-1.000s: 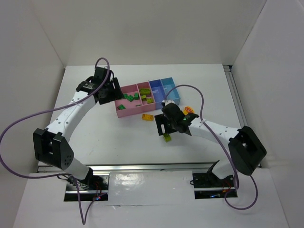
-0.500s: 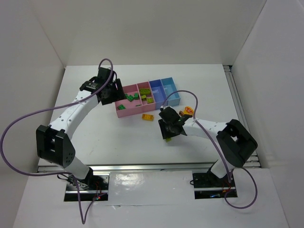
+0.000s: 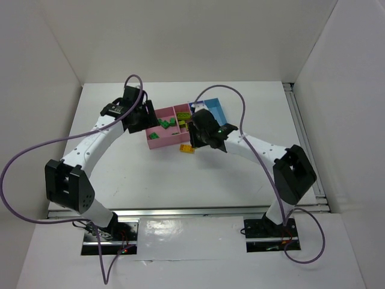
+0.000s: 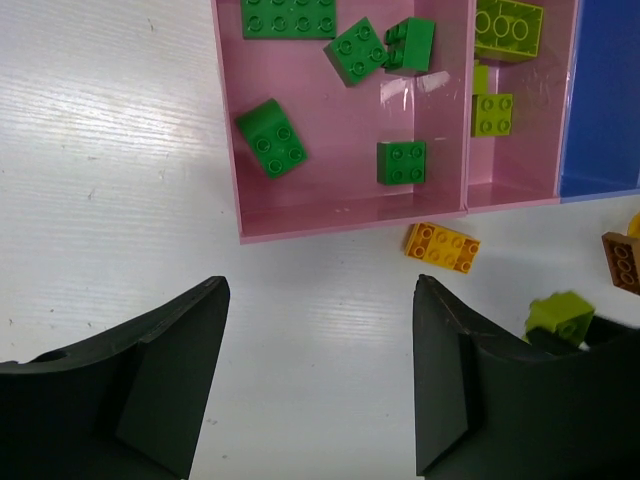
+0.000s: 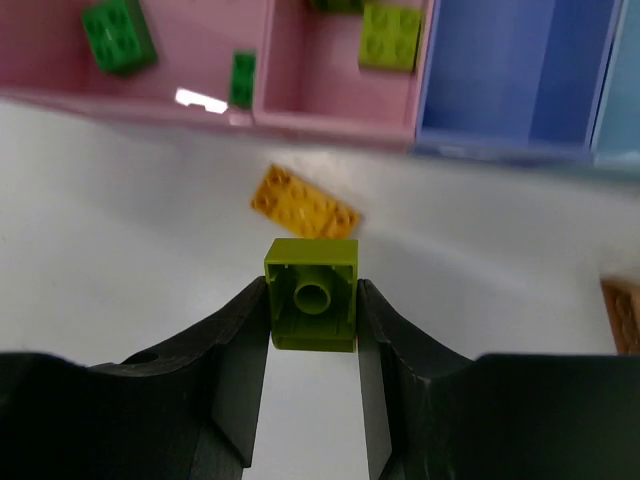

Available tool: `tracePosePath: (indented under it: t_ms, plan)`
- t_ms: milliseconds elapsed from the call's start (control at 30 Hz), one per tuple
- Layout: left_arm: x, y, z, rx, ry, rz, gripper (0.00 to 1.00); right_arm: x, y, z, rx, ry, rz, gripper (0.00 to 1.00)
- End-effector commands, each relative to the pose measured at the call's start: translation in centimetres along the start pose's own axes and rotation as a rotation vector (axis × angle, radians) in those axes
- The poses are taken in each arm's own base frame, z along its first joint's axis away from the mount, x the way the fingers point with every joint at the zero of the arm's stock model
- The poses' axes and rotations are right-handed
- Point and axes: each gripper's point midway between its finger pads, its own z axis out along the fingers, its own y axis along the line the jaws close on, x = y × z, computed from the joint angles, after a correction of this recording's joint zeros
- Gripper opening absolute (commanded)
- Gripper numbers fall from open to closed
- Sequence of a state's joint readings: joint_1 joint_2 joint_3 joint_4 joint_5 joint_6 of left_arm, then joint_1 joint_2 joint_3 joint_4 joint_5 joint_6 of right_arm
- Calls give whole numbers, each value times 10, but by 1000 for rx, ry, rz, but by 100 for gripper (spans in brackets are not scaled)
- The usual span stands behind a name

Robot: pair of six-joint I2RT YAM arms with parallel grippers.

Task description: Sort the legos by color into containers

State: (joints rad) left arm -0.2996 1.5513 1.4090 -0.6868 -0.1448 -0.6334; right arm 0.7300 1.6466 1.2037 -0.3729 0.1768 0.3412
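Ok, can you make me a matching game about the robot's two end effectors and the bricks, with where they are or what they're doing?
1. right end effector
2. left end effector
3. orange-yellow brick
4. dark green bricks

A. in the wider pink bin
B. open, holding nothing
C. on the table, just outside that bin
D. shut on a lime-green brick

Pairs: 1-D, 2-B, 3-C, 4-A.

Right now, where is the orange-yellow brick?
Left wrist view: the orange-yellow brick lies on the table just outside the near wall of the pink bins, below their divider. It's just beyond the lime brick held in the right gripper.
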Motion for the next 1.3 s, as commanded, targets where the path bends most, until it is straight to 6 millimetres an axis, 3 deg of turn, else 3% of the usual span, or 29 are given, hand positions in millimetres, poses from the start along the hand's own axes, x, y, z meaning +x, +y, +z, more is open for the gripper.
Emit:
tracePosePath:
  t_ms: [0, 33, 100, 133, 167, 200, 233, 267, 333, 400, 433, 467, 567, 600, 633, 667, 700, 733, 767, 800, 833, 900, 1000, 1033, 1133, 1200, 1267]
  plan:
    - [-2, -1, -16, 24, -37, -9, 76, -39, -1, 22, 30, -67, -34, 33]
    - [-2, -1, -16, 24, -37, -9, 76, -63, 1, 24, 24, -113, -32, 33]
    - [-3, 0, -24, 34, -53, -12, 76, -70, 2, 45, 27, -101, -39, 33]
    - [-1, 2, -25, 33, -51, -11, 76, -92, 3, 46, 23, -141, -24, 33]
    - [4, 4, -22, 25, -38, -10, 76, -101, 1, 53, 20, -153, -26, 33]
    - [1, 3, -30, 38, -58, -12, 76, -96, 2, 70, 27, -130, -30, 38]
    - [8, 7, -27, 25, -38, -10, 76, -103, -4, 76, 47, -140, -31, 46]
    - [11, 10, -28, 23, -35, -9, 76, -122, -6, 77, 47, -177, -16, 57]
    - [14, 12, -29, 21, -33, -9, 76, -128, -9, 86, 56, -173, 1, 70]
    - [17, 15, -27, 9, -30, -8, 76, -140, -11, 81, 79, -200, 16, 70]
    - [17, 15, -27, 9, -30, -8, 76, -147, -11, 66, 69, -230, 22, 70]
    - [15, 14, -30, 14, -38, -9, 76, -133, -18, 66, 92, -212, 19, 68]
    - [18, 16, -28, 9, -30, -8, 76, -132, -38, 33, 142, -261, 65, 59]
    - [20, 17, -26, 4, -22, -7, 76, -102, -47, 37, 165, -214, 78, 52]
    - [21, 14, -26, 9, -20, 0, 76, -95, -67, 31, 209, -210, 111, 48]
    - [23, 14, -23, 4, -12, 1, 76, -95, -75, 14, 212, -230, 139, 43]
    - [24, 13, -23, 12, -7, 2, 76, -60, -91, 17, 247, -160, 153, 35]
    - [23, 10, -23, 28, -10, 0, 76, -49, -111, 14, 273, -137, 187, 24]
    - [21, 6, -23, 47, -14, -1, 76, -44, -119, 3, 276, -137, 212, 21]
    - [23, -1, -24, 74, -8, 6, 76, -16, -131, 4, 291, -82, 220, 21]
    - [24, -1, -21, 69, -1, 7, 76, -7, -142, 1, 290, -67, 254, 21]
    - [25, -5, -19, 76, 1, 13, 76, 7, -150, -8, 288, -49, 282, 33]
    - [26, -13, -16, 86, 7, 40, 76, 30, -163, -11, 306, -7, 327, 70]
    - [25, -14, -14, 85, 10, 40, 76, 34, -167, -11, 315, -1, 349, 74]
    - [25, -19, -13, 89, 13, 47, 76, 32, -169, -9, 282, 8, 390, 79]
    - [29, -26, -12, 100, 22, 64, 76, 26, -155, -3, 203, 5, 395, 75]
    - [35, -26, -9, 86, 39, 75, 76, 18, -121, 1, 100, -14, 287, 74]
